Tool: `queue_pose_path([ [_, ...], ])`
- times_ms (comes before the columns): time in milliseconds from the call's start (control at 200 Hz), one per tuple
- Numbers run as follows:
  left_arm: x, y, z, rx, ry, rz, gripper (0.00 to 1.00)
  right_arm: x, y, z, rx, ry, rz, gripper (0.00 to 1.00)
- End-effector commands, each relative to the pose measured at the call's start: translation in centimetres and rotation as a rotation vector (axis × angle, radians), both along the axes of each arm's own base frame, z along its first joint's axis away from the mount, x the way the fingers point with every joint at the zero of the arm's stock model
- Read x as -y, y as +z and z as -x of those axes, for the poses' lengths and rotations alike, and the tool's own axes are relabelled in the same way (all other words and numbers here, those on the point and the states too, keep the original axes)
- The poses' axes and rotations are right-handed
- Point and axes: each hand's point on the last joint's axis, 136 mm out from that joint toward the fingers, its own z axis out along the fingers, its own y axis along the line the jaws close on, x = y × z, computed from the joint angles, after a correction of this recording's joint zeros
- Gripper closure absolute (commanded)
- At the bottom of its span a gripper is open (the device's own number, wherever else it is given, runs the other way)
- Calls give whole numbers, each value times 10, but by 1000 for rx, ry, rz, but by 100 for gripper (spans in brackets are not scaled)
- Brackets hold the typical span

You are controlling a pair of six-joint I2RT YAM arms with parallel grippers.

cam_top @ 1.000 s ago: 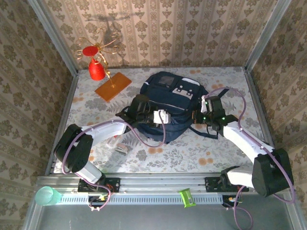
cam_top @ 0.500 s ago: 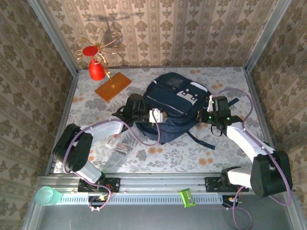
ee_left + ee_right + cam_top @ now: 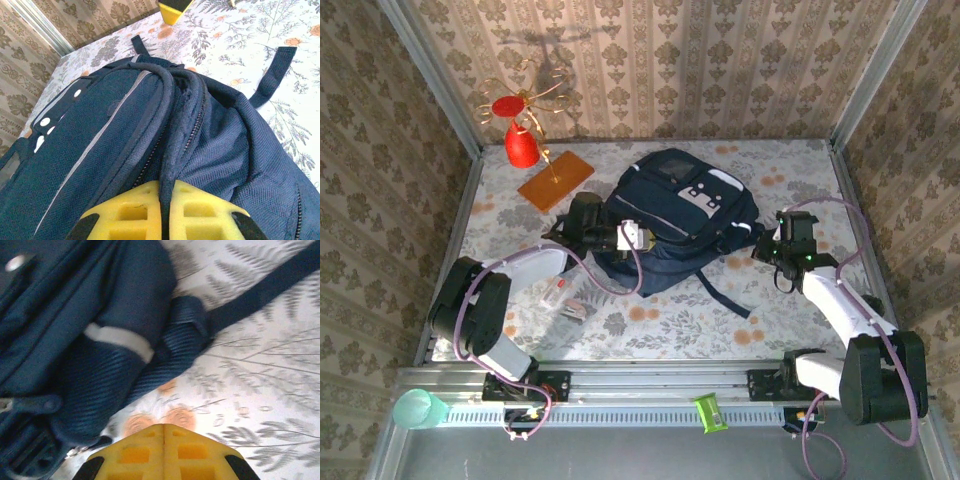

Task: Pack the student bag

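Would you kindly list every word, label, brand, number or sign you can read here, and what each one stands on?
No text is readable anywhere.
On the student bag, the pale patch has small dark marks: too small to read.
On the table, the small packet: too small to read.

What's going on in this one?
Two robot arms are working on a navy student bag that lies on the flowered table. The left fingers are shut on a dark strap loop of the bag. The right fingers are shut on nothing, over the table beside the bag.
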Motion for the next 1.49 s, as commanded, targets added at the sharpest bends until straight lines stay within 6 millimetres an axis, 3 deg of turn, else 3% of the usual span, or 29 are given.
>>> queue_pose_path([
  [0, 0, 1, -2, -7, -7, 21, 100, -37, 18, -4, 81, 164, -72, 85],
  [120, 7, 1, 2, -5, -30, 21, 100, -43, 30, -9, 121, 176, -80, 69],
  [205, 11, -1, 4, -14, -40, 16, 100, -31, 37, -20, 137, 87, -71, 60],
  [305, 13, -4, 6, -21, -45, 11, 100, -12, 38, -43, 126, -29, -44, 52],
  [390, 16, -7, 8, -26, -51, 4, 100, -9, 33, -70, 70, -65, -80, 36],
  [490, 17, -8, 10, -33, -54, -6, 100, -18, 17, -102, 10, -55, -120, 31],
  [665, 17, -11, 11, -36, -57, -19, 100, -11, -2, -149, -15, -71, -107, 30],
  [750, 17, -14, 11, -42, -58, -22, 99, -20, -13, -167, -29, -35, -165, 32],
  [830, 18, -17, 10, -53, -58, -29, 97, -29, -22, -175, -48, -5, -210, 41],
  [895, 18, -20, 9, -56, -53, -40, 95, -30, -29, -174, -67, -3, -218, 53],
  [995, 14, -23, 3, -60, -36, -48, 90, -20, -34, -163, -70, -30, -199, 86],
  [1075, 11, -24, -5, -69, -13, -48, 86, -7, -32, -150, -40, -78, -210, 100],
  [1270, 5, -35, -36, -75, 85, -99, 77, 9, -15, -118, 46, -155, -223, 100],
  [1490, -8, -45, -64, -77, 189, -141, 75, -2, -16, -90, 76, -148, -298, 100],
])
